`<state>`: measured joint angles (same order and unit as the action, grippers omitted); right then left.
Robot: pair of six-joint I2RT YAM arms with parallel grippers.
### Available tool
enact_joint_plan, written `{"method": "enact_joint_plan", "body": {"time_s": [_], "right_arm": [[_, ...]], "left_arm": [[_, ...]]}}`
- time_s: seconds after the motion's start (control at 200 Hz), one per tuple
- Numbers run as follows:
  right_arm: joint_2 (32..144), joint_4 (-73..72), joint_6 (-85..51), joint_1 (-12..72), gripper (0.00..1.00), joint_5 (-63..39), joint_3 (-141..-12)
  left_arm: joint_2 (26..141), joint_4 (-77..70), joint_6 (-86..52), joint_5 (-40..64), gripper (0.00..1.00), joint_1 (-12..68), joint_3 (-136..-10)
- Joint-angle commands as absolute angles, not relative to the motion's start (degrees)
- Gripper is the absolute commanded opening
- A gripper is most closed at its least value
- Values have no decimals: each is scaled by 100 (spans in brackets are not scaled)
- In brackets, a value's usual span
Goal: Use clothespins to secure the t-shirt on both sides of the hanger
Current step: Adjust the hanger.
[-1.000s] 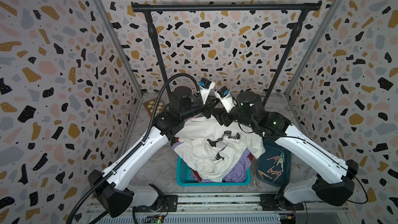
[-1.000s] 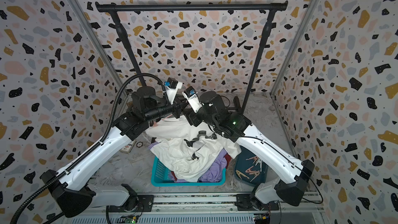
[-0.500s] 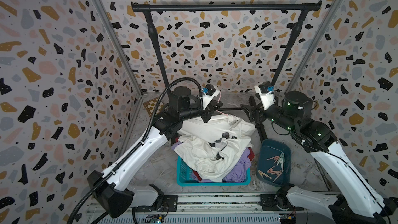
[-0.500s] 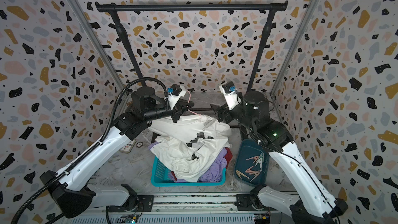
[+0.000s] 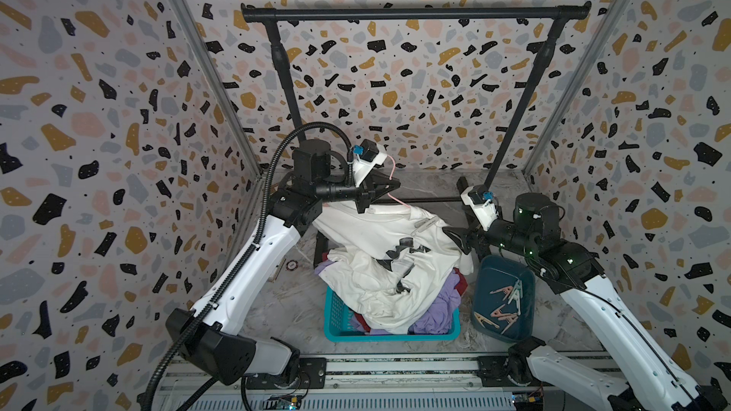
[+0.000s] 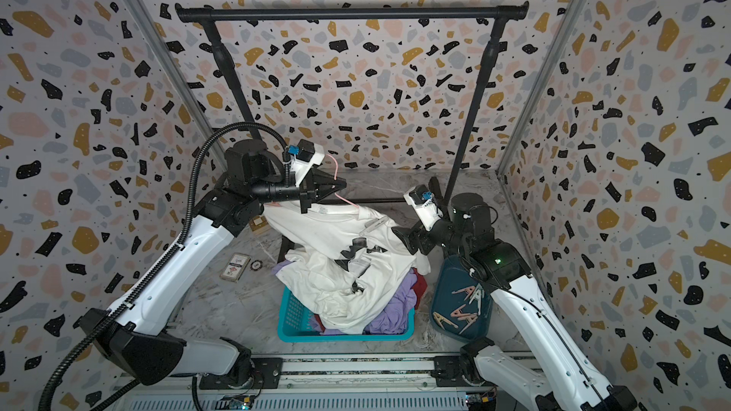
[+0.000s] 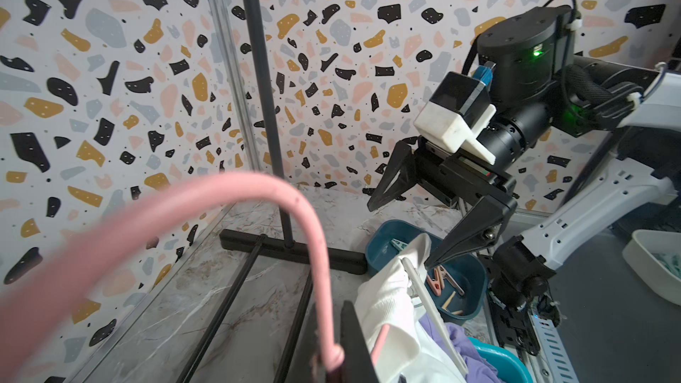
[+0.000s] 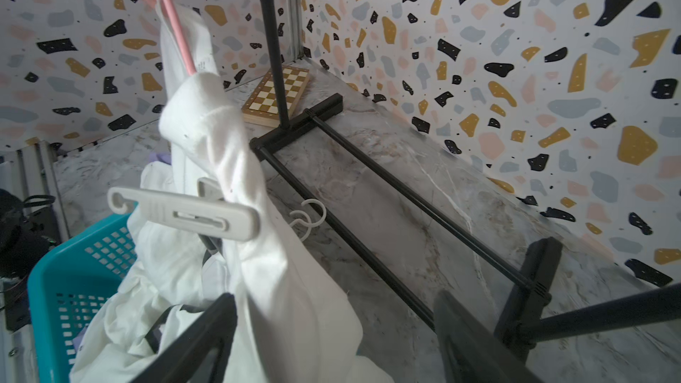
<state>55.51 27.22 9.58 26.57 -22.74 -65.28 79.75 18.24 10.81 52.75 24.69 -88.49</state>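
Firmly pressed together, the left gripper (image 5: 389, 185) pinches the twisted neck of a pink wire hanger (image 7: 317, 237), with a white fabric t-shirt with black print (image 5: 372, 239) draped below it. The right wrist view shows most clearly a white plastic clothespin (image 8: 184, 213) on the shirt's shoulder, just ahead of the right gripper (image 7: 401, 233). The left wrist view shows that gripper's jaws spread wide. Both top views show pastel plastic clothespins (image 5: 504, 304) lying in a dark teal tub (image 5: 490, 270) beneath that arm's wrist.

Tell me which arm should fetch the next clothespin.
Probably the right arm: its jaws are open and empty near the blue bin of clothespins; the left arm is busy, jaws shut on the pink hanger carrying the t-shirt.
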Motion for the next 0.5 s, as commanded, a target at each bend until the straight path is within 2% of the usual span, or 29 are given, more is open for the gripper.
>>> {"method": "enact_joint_plan", "body": {"time_s": [0.0,0.165,0.26,0.37,0.496], "right_arm": [[5593,2562,1166,2652,82,-2975,-6664],[5819,2778,1245,2745,78,-3631,-6810],[5907,2934,1280,2903,76,-3592,-6870],[6013,3008,1257,2958,67,-3554,-6913],[6170,3129,1274,3077,62,-3469,-6995]], "left_arm": [[7882,1887,1224,5685,0,2379,-9112],[7824,1892,1222,5676,0,2319,-9150],[7834,1881,1213,5719,0,2260,-9189],[7821,1844,1200,5704,0,2253,-9169],[7820,1776,1145,5740,0,2217,-9175]]}}
